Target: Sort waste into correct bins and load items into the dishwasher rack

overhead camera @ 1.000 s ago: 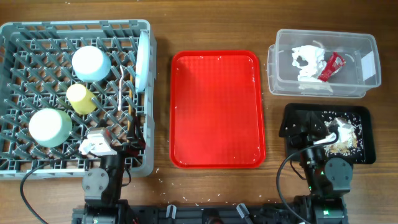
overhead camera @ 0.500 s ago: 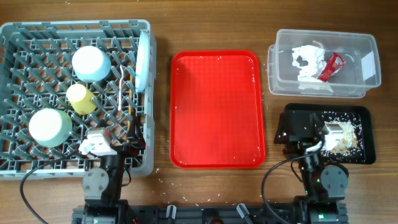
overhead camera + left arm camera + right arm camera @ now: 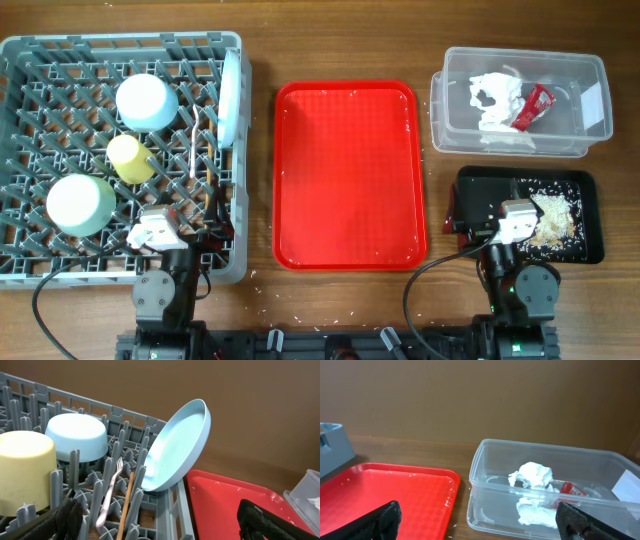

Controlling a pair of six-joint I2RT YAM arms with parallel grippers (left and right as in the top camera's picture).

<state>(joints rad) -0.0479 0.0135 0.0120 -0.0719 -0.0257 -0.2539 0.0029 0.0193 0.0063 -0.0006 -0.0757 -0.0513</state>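
Note:
The grey dishwasher rack [image 3: 30, 60] at the left holds an upturned pale blue bowl [image 3: 147, 102], a yellow cup [image 3: 128, 158], a light green bowl [image 3: 80, 204], a pale blue plate [image 3: 231, 98] on edge, a white fork [image 3: 193, 150] and chopsticks [image 3: 207, 195]. The clear tub [image 3: 590, 75] holds white tissue [image 3: 495, 100] and a red wrapper [image 3: 533, 106]. The black tray [image 3: 590, 185] holds beige scraps [image 3: 558, 215]. My left gripper [image 3: 190, 235] is open and empty over the rack's front right corner [image 3: 160, 520]. My right gripper [image 3: 490, 218] is open and empty at the black tray's near left [image 3: 480, 520].
A bare red serving tray [image 3: 348, 175] lies in the middle, with a few crumbs on it. Small crumbs dot the wood near the front edge. In the left wrist view the plate [image 3: 175, 450] leans over the rack's right wall, with the fork [image 3: 107, 495] below it.
My right gripper has turned roughly in place at the black tray's near left. The left arm has not moved.

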